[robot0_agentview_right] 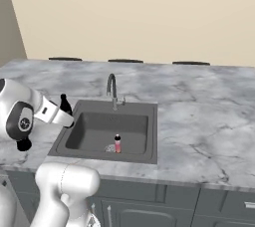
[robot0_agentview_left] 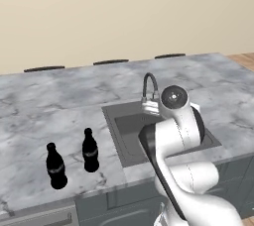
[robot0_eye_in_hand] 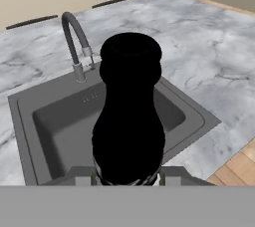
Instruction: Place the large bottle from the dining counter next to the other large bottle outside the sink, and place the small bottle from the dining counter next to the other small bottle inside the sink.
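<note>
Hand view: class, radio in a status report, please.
Gripper shut on dark bottle, by sink. Small bottle upright in basin. Faucet at far rim, apart.

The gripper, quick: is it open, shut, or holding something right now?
Gripper: closed on a dark bottle, held over the sink.

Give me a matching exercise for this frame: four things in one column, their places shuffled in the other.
Things:
1. faucet
2. pink bottle
3. single black bottle
4. pair of black bottles

Places:
A. held in the gripper
B. standing on the counter beside the sink
C. upright inside the sink
D. at the sink's back rim

Pairs: 1-D, 2-C, 3-A, 4-B
</note>
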Controlling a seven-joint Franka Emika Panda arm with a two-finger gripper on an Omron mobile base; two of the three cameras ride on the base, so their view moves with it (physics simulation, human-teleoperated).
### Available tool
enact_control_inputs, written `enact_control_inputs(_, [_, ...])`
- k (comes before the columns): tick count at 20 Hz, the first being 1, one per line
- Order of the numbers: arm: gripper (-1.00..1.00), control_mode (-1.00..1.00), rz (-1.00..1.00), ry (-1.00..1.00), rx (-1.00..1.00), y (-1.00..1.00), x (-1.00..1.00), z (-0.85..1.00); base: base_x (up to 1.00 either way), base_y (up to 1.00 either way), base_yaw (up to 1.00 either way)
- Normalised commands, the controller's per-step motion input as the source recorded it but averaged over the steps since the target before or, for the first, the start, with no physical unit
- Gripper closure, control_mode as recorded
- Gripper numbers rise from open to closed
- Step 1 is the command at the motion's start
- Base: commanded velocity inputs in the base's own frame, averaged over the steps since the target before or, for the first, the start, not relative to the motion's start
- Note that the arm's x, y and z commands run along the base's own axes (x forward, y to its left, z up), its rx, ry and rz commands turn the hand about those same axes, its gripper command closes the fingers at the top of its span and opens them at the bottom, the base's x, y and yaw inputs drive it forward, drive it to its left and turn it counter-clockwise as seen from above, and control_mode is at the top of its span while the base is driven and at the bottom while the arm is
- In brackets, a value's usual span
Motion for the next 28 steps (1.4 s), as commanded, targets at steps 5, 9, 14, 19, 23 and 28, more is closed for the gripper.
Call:
enact_control_inputs(5, [1.0,-1.0,0.0,0.03,0.0,0.0,0.18,-0.06,0.0,0.0,0.0])
enact_control_inputs(9, [1.0,-1.0,0.0,0.09,0.0,0.0,0.38,-0.2,0.0,0.0,0.0])
enact_control_inputs(14, [1.0,-1.0,-0.01,0.06,-0.02,0.0,0.45,-0.29,0.0,0.0,0.0])
enact_control_inputs(19, [1.0,-1.0,-0.09,0.0,-0.05,0.0,0.44,-0.34,0.0,0.0,0.0])
enact_control_inputs(23, [1.0,-1.0,-0.15,0.0,-0.02,0.0,0.48,-0.38,0.0,0.0,0.0])
enact_control_inputs(28, [1.0,-1.0,-0.14,0.0,0.0,0.0,0.52,-0.35,0.0,0.0,0.0])
